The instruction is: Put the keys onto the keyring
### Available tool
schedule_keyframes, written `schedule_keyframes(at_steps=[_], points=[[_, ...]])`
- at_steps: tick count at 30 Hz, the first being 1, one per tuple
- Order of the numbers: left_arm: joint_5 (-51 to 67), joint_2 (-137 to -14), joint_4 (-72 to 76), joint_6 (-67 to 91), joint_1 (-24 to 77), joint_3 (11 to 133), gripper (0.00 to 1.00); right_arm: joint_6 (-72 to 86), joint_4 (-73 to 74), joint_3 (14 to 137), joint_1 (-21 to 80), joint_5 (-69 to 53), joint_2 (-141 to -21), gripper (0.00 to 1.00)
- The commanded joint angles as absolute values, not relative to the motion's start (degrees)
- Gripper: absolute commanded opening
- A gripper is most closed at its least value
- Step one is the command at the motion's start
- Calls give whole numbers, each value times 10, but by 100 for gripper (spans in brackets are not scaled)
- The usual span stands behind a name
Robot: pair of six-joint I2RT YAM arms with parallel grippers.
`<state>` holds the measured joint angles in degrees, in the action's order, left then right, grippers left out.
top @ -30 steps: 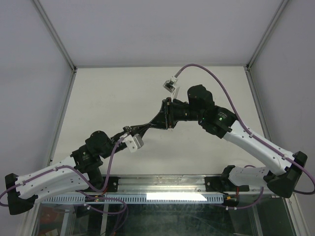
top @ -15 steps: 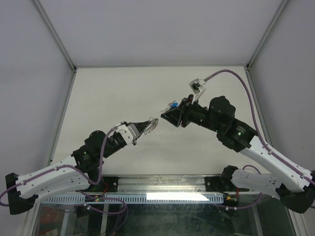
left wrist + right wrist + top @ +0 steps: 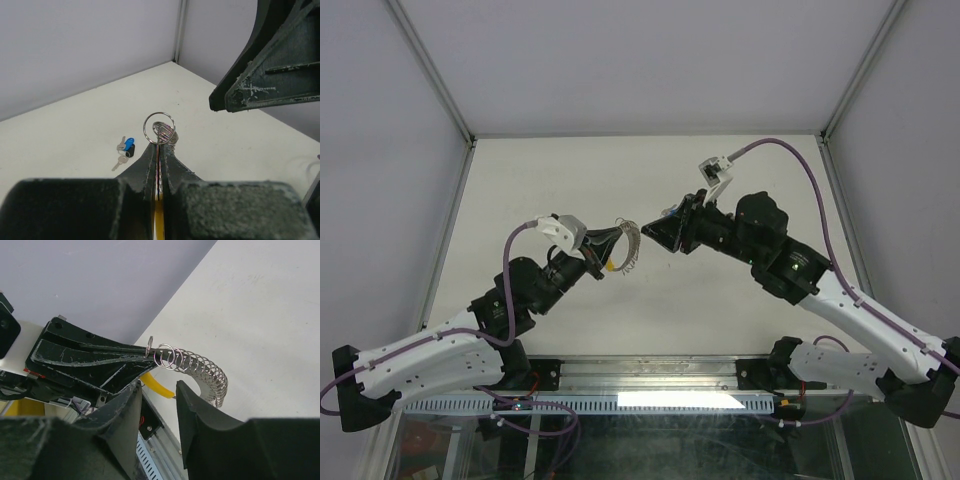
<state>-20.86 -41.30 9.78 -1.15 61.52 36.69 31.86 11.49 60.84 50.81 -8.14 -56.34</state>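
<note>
Left arm has rolled and lifted since half a second ago, bringing the keyring [image 3: 625, 245] closer to the right gripper [image 3: 655, 232]; the right arm has barely shifted. Left gripper [image 3: 159, 150] is clenched on the keyring, with the yellow segment pinched between the jaws and the silver coil sticking out past the tips, up off the table [image 3: 540, 180]. Right gripper's jaws stand apart with nothing between them; in the right wrist view the coil's free end sits just above and beyond its fingertips, near but not touching.

Keys [image 3: 126, 149] are not on the ring yet. They lie flat on the table in a small cluster, blue head among the silver ones, beyond and below the ring, to the left in the left wrist view. Cluster seems to run diagonally there, but it is too small to be sure.

Key relation: the empty right claw is the free one and looks nearer the keys, which lie below it, so it likely has to drop to them.
</note>
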Motion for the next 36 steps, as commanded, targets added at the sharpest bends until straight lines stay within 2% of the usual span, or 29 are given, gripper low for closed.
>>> schedule_keyframes(at_steps=[1, 25, 36], points=[[-245, -413, 147, 56, 617, 394, 0, 351, 79, 647, 508, -80, -568, 36], [-238, -433, 140, 56, 617, 404, 0, 409, 26, 665, 508, -130, -652, 34], [-230, -434, 136, 53, 617, 403, 0, 412, 19, 669, 508, -139, -667, 30]])
